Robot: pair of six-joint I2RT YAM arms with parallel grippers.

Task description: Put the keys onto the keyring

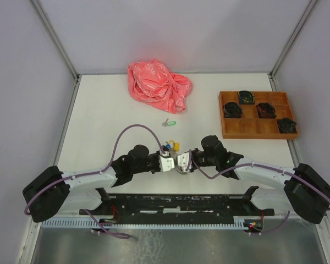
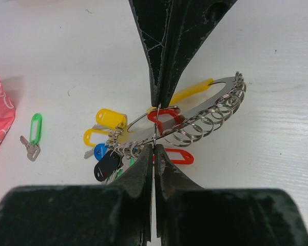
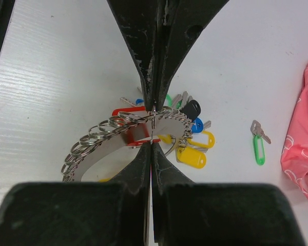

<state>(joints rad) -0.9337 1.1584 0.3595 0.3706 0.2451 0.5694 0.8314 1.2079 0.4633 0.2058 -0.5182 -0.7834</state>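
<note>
The keyring (image 2: 215,110) is a curved flat metal strip edged with a long coiled wire, held up between both grippers at the table's near middle. My left gripper (image 2: 154,125) is shut on a thin ring at the strip's edge. My right gripper (image 3: 151,124) is shut on the same strip (image 3: 102,138) from the other side. The two grippers meet tip to tip in the top view, left (image 1: 168,163) and right (image 1: 182,162). The red tag (image 2: 180,156) shows partly behind the strip; its key is hidden. The green-tagged key (image 2: 34,134) lies loose on the table (image 1: 169,123), also seen in the right wrist view (image 3: 257,142).
Bunched keys with yellow, blue and black tags (image 2: 105,138) hang at one end of the strip (image 1: 171,146). A crumpled pink bag (image 1: 158,85) lies at the back. A wooden compartment tray (image 1: 247,127) holding dark items stands at the right.
</note>
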